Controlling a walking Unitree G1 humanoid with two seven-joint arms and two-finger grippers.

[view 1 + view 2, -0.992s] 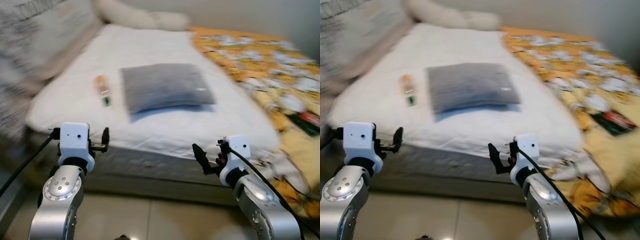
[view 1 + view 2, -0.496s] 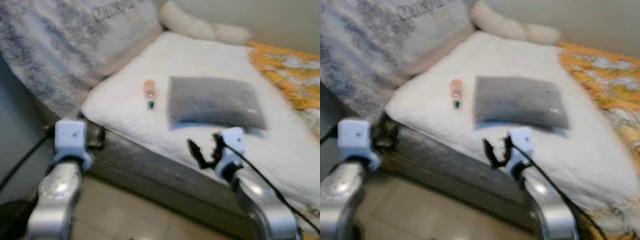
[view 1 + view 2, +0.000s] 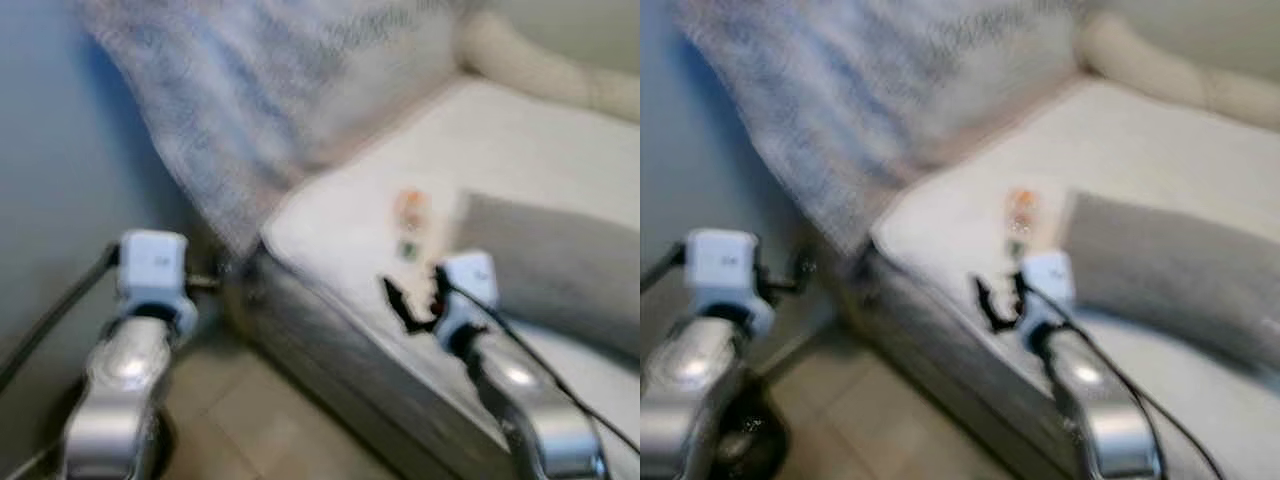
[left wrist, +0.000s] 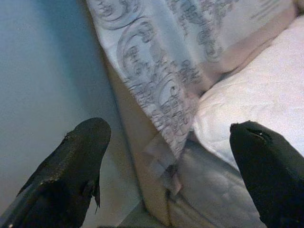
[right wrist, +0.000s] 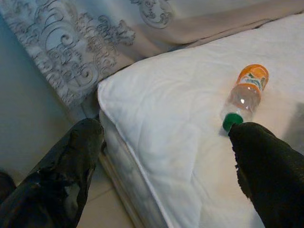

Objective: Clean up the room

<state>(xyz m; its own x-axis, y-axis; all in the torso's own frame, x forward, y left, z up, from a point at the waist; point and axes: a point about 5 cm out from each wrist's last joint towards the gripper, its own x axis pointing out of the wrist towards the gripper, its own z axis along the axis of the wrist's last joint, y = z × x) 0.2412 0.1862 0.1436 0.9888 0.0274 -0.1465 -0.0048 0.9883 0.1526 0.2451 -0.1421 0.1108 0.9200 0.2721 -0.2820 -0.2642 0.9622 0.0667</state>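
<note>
The right gripper (image 5: 164,156) is hovering with its fingers spread wide over the corner of the white bed (image 5: 156,142), gripping nothing. Just beyond it, a plastic bottle (image 5: 244,97) with an orange label and green cap is lying on the mattress beside a grey pillow (image 3: 1170,270). The left gripper (image 4: 166,161), also spread and empty, is facing the patterned blanket (image 4: 161,61) draped at the bed's edge.

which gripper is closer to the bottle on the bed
Right. The right gripper is raised at the mattress edge just in front of the bottle, fingers spread. The left gripper is off the bed's corner, by the patterned cover, farther away.
</note>
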